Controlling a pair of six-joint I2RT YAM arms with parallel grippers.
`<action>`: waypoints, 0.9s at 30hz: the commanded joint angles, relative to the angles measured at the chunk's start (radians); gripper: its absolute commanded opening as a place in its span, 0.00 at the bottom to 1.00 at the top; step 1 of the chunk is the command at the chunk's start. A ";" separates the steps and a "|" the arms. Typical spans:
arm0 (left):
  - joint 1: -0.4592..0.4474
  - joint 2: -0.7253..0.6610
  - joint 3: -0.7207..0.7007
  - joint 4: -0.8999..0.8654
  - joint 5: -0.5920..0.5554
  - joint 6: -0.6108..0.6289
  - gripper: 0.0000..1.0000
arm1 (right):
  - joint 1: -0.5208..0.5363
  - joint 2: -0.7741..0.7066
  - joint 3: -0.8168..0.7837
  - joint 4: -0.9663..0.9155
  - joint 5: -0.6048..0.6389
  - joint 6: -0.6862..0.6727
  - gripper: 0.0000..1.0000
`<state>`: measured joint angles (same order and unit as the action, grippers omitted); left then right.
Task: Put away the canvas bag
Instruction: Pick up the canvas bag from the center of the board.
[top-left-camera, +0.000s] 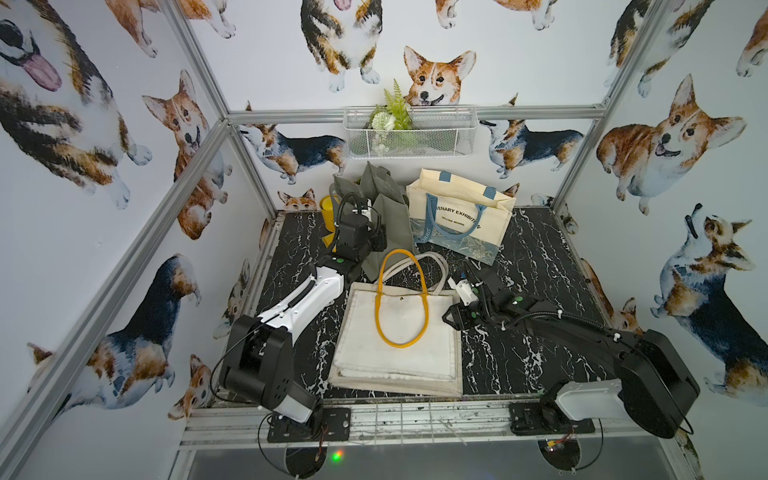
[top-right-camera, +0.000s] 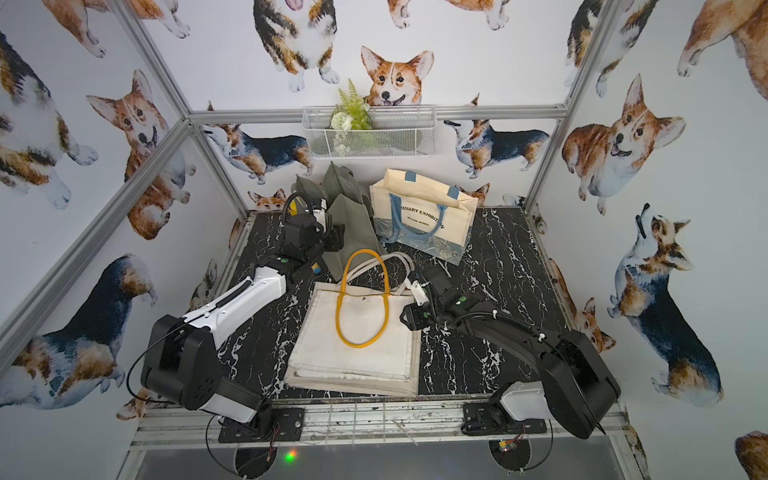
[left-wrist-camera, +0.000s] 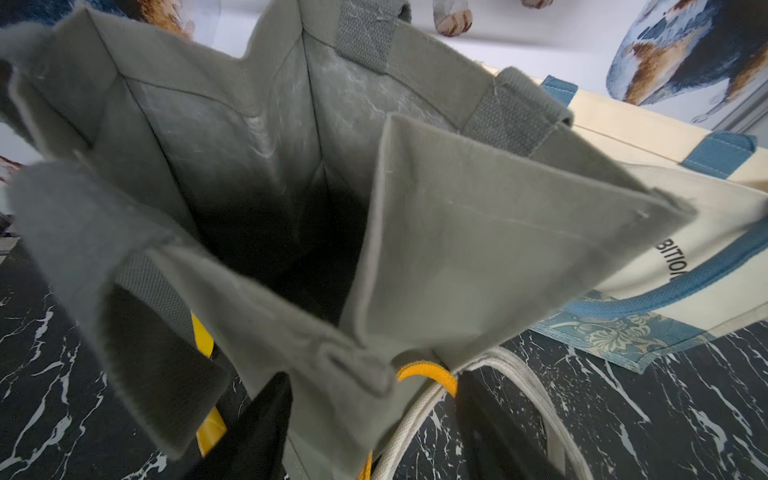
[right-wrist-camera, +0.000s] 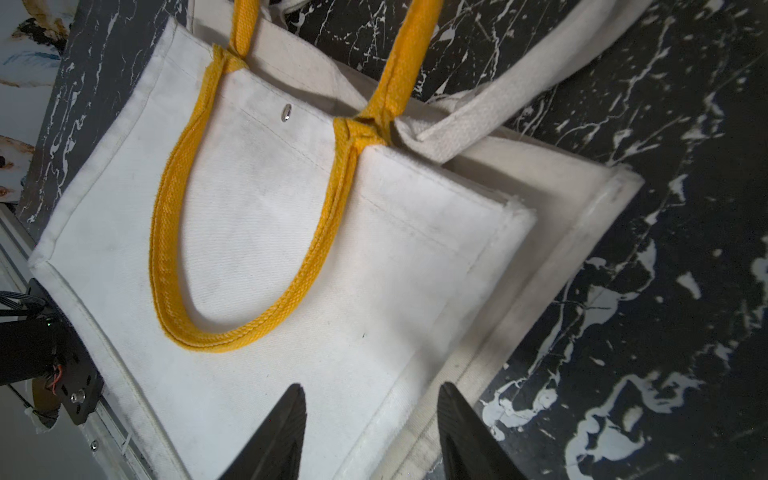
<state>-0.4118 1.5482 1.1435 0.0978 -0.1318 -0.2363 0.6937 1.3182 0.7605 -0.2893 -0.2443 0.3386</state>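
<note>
White canvas bag (top-left-camera: 365, 332) flat, handles (top-left-camera: 401, 251) rearward.

1. The left arm (top-left-camera: 307, 299) has a long white shell with a black strip and big black round joints.
2. The right arm (top-left-camera: 582, 332) is mostly black, with a white part near its base.
3. Both wrists have small green dots (top-left-camera: 339, 261).
4. Black cables (top-left-camera: 540, 314) run along the arms.
5. The right gripper (right-wrist-camera: 372, 386) has two black pointy fingers (right-wrist-camera: 282, 432).

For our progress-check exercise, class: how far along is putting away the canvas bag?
Done: the grey bag stands open. In hand: the left gripper straddles its rim; the right gripper, open, hovers over the white canvas bag. Left: that bag lies flat on the table, not yet lifted or stowed.
</note>
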 joint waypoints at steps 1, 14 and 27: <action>-0.001 0.009 0.007 0.044 -0.013 -0.007 0.29 | 0.001 -0.020 -0.016 0.041 0.005 0.007 0.53; -0.002 -0.172 -0.074 0.181 -0.103 0.027 0.00 | 0.001 -0.070 -0.068 0.093 -0.006 0.000 0.50; -0.001 -0.379 -0.055 0.116 -0.117 0.076 0.00 | 0.001 -0.077 -0.005 0.060 -0.007 -0.066 0.55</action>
<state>-0.4133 1.2125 1.0763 0.1715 -0.2348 -0.1932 0.6937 1.2652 0.7319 -0.2352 -0.2562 0.3153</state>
